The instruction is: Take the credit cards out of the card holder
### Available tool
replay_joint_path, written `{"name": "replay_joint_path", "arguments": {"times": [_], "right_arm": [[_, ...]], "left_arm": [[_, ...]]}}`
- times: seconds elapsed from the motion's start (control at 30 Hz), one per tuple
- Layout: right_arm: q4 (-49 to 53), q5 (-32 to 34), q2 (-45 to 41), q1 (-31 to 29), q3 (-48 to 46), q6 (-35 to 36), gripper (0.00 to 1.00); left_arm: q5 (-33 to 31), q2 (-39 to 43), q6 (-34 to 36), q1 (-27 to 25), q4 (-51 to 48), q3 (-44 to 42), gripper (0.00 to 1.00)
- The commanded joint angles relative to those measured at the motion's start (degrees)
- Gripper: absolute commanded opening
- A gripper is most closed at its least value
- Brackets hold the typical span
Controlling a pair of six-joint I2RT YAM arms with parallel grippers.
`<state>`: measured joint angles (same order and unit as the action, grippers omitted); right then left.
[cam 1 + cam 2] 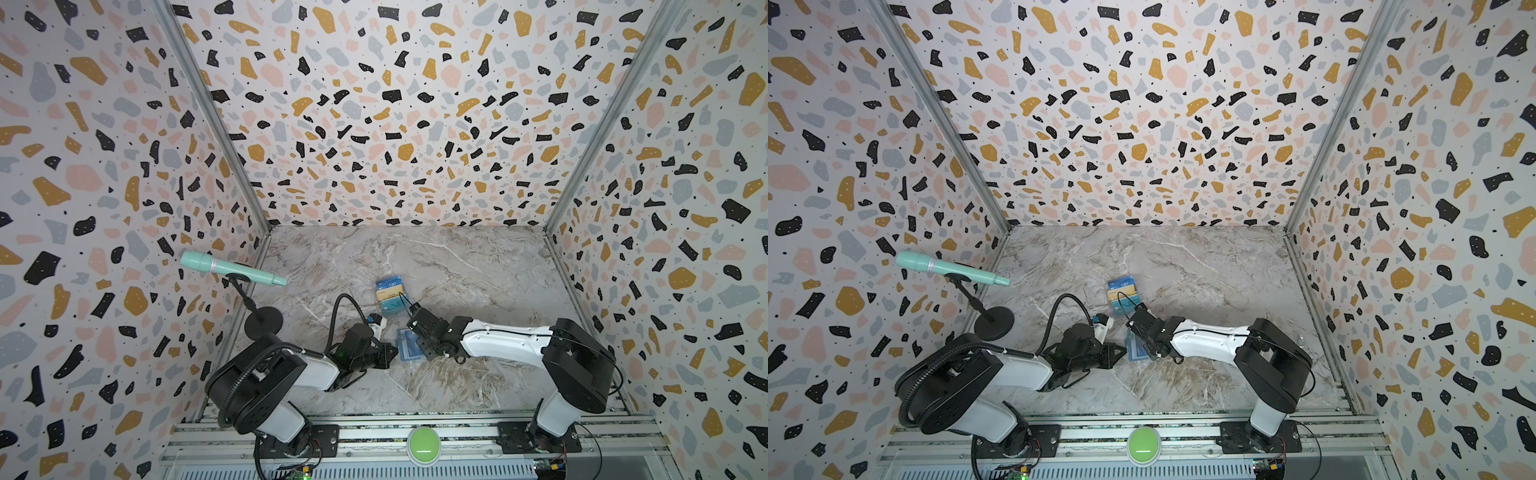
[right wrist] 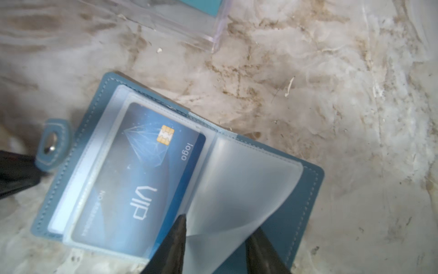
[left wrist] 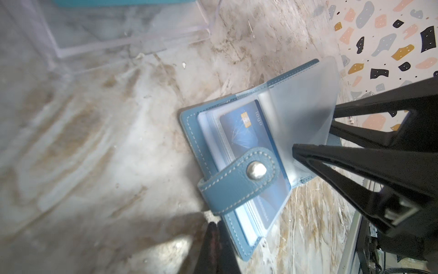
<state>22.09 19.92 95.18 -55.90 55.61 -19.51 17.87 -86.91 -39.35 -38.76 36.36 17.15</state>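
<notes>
While the dusty-blue leather-like card holder (image 2: 305, 189) lies open like a book on the marble-patterned worktop (image 1: 478, 266) between the two arms, several flat cards (image 1: 390, 296), blue, tan-gold and teal, already rest in a clear acrylic stand (image 3: 132, 45) just beyond it, as both top views show. One blue card marked "VIP" (image 2: 142, 175) remains inside a clear sleeve, so the task appears partly done, with at least this card left to extract. The right end effector (image 2: 215, 244) stands with its jaws parted around a frosted empty sleeve page (image 2: 237, 185), lifted off the holder's right half; whether the fingers actually pinch it cannot be told. The left end effector (image 3: 214, 246) is clenched, empty, its tip resting at the holder's edge near the snap tab (image 3: 239, 180). Further cards under the visible one are hidden; the stack of sleeves hints at more. In the top views the arms cover most of the holder.
</notes>
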Motion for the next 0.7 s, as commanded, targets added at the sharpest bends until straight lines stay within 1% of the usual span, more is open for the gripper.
{"name": "replay_joint_path", "arguments": {"times": [0.0, 0.2, 0.3, 0.4, 0.53, 0.67], "right_arm": [[0.97, 0.34, -4.16, 1.28, -1.08, -0.85, 0.42], [-1.19, -2.16, -4.91, 3.21, -3.90, -0.54, 0.42], [-1.47, -2.34, -5.35, 3.80, -4.95, -0.72, 0.42], [-2.18, -2.73, -6.30, 4.32, -6.03, -0.91, 0.42], [-2.99, -3.46, -7.32, 5.17, -7.42, -1.06, 0.42], [-3.29, -3.89, -8.52, 5.93, -8.46, -0.99, 0.42]], "left_arm": [[-0.82, 0.73, 1.66, -0.26, -2.84, 1.37, 0.04], [0.16, 1.80, 2.04, -0.25, -3.37, 2.59, 0.05], [0.90, 3.26, 3.35, -0.50, -5.56, 4.38, 0.10], [1.11, 4.59, 6.49, -1.60, -9.50, 7.62, 0.14], [-0.29, 3.16, 11.21, -3.52, -15.08, 12.45, 0.14], [-0.35, 0.41, 11.14, -4.42, -14.08, 14.25, 0.14]]}}
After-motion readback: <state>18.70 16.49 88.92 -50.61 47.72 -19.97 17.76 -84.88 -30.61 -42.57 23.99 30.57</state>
